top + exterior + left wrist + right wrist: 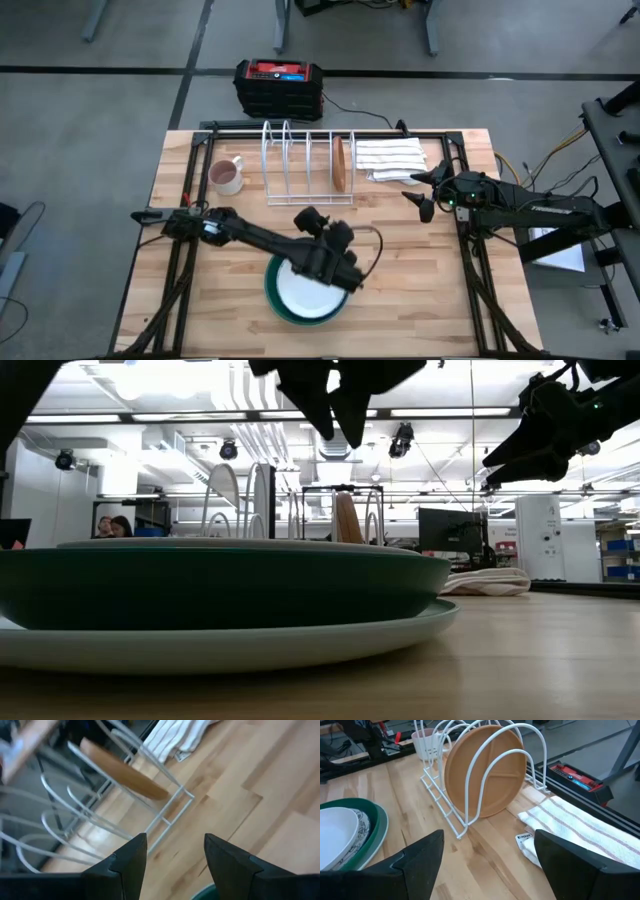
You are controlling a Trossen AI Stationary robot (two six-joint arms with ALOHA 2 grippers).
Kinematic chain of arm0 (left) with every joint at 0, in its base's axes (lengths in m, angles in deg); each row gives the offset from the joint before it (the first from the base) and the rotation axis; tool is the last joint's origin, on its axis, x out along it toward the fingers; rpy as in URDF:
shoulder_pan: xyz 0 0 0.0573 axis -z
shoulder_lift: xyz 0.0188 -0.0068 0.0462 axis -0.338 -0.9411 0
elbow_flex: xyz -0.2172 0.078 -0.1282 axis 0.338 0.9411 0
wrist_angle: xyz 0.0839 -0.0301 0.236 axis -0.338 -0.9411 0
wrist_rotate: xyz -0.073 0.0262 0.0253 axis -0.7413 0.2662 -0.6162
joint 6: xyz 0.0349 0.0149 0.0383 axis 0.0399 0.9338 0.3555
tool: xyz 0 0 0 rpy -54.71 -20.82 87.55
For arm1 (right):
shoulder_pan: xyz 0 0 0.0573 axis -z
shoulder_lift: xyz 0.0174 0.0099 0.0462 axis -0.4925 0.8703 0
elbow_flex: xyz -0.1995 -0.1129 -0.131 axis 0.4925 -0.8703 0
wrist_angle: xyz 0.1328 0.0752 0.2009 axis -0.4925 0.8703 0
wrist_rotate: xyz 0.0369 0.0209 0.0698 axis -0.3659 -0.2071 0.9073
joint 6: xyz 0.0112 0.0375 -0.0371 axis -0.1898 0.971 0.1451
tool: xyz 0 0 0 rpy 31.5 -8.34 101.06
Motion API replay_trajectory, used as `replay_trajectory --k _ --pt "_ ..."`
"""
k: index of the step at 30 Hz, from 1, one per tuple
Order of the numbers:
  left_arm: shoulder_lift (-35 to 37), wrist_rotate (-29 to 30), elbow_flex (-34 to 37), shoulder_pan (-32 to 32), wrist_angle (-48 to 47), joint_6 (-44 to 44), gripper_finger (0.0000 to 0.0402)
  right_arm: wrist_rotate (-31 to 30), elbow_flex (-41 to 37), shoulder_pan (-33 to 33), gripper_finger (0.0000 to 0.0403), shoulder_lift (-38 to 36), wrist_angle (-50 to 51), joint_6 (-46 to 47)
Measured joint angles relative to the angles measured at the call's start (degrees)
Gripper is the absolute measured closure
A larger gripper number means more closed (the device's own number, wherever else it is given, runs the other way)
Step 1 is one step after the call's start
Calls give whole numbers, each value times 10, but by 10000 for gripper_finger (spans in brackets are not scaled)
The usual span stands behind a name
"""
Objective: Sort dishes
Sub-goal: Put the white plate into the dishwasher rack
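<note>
From above, the left gripper (340, 268), jaws spread and empty, is hovering over the stacked dishes (306, 292) at six o'clock, seemingly ready to lift one. Past the right gripper (487, 865), also spread and idling at three o'clock, the brown plate (482, 772) is standing slotted in the wire rack (470, 780).

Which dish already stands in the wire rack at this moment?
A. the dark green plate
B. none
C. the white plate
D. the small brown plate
D: the small brown plate stands on edge between the loops of the wire rack, while the white plate and dark green plate lie stacked on the table.
</note>
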State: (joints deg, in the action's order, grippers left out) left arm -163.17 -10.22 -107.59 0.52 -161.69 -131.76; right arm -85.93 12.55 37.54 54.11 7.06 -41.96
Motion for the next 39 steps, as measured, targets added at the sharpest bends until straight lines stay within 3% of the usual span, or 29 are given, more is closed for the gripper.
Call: replay_trajectory --k 10,24,30,39 --pt "-1 36 45 46 -8 2 214 0 0 0 98 16 0 0" --pt "4 -34 84 81 -8 -32 238 -5 0 0 95 38 0 4" --pt "16 -57 84 94 -8 8 246 -5 0 0 98 39 0 4" --pt "94 -7 130 101 -8 73 247 -5 0 0 95 39 0 4"
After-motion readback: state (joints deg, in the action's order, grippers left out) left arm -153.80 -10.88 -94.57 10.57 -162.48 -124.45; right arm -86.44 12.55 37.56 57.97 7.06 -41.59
